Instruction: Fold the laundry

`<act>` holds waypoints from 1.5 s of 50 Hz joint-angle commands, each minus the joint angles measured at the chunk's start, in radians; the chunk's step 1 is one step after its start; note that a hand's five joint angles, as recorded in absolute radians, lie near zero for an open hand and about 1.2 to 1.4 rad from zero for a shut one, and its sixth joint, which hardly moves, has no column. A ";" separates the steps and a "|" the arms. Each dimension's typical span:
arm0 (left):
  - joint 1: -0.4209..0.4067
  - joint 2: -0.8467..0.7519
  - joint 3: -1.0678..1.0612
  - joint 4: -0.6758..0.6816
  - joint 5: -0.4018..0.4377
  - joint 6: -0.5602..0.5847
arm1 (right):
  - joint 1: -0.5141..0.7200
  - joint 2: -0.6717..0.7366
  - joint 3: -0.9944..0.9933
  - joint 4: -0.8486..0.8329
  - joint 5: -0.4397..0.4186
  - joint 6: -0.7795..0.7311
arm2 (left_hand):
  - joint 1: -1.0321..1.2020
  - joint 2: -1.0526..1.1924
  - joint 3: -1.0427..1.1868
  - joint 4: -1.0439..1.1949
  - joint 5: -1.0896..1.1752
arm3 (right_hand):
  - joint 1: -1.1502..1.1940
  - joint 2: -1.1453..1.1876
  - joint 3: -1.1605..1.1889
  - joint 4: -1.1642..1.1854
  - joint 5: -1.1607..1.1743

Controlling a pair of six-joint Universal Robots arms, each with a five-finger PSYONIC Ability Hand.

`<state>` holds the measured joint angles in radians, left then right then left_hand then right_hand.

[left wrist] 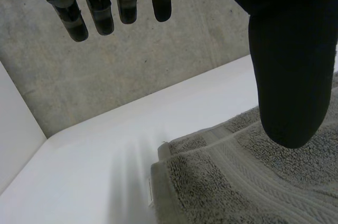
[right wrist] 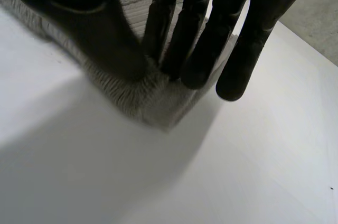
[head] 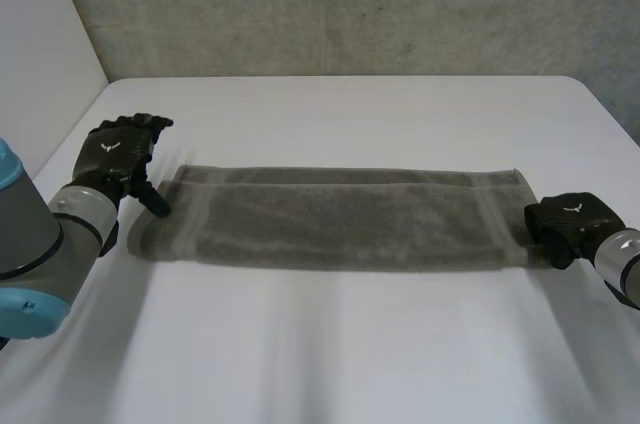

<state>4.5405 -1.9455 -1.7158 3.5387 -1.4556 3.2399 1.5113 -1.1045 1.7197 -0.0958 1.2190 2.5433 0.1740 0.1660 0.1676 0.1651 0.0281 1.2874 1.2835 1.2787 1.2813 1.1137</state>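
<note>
The white table takes up most of what I see from here, with a rough grey concrete wall behind its far edge. Across the middle of the table lies the grey towel, flat and folded lengthwise into a long band. The upper layer stops just short of the far edge, so a narrow strip of the lower layer shows there. The band runs from one hand to the other.

The left arm reaches in towards one short end of the towel. At the end of it the left hand is held up off the table, and its fingers are straight and a little spread, grasping nothing, pointing away over bare table towards the wall. Its thumb points down over the towel's end near the far corner, and I cannot tell whether the tip touches the cloth.

The right hand sits low at the opposite short end. Its fingers lie on top of a corner of the towel and its thumb closes in from the other side, so the corner is pinched between them. The cloth bunches up slightly just under the fingertips.
</note>
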 commanded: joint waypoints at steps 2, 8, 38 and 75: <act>-0.001 0.002 -0.010 0.011 0.000 0.001 | -0.069 -0.011 -0.037 -0.012 0.042 -0.009 | 0.001 0.009 0.007 0.009 -0.028 | 0.109 0.113 0.118 0.115 0.108; 0.000 0.005 -0.008 0.012 -0.002 0.001 | -0.149 -0.018 -0.123 -0.007 0.175 -0.150 | 0.001 0.009 0.007 0.009 -0.028 | 0.109 0.113 0.118 0.115 0.108; -0.011 0.011 -0.030 0.020 -0.002 0.001 | 0.908 0.235 -0.442 -0.019 0.277 -0.112 | 0.001 0.009 0.007 0.009 -0.028 | 0.109 0.113 0.118 0.115 0.108; -0.037 0.002 -0.067 0.078 0.000 0.004 | 0.342 -0.011 -0.020 -0.061 0.129 0.153 | 0.001 0.009 0.007 0.009 -0.028 | 0.109 0.113 0.118 0.115 0.108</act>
<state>4.5068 -1.9494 -1.7710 3.6152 -1.4557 3.2444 1.8413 -1.0962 1.7347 -0.1371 1.3420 2.6892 0.1740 0.1657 0.1676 0.1647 0.0281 0.8886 0.8935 0.8981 0.8951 0.7099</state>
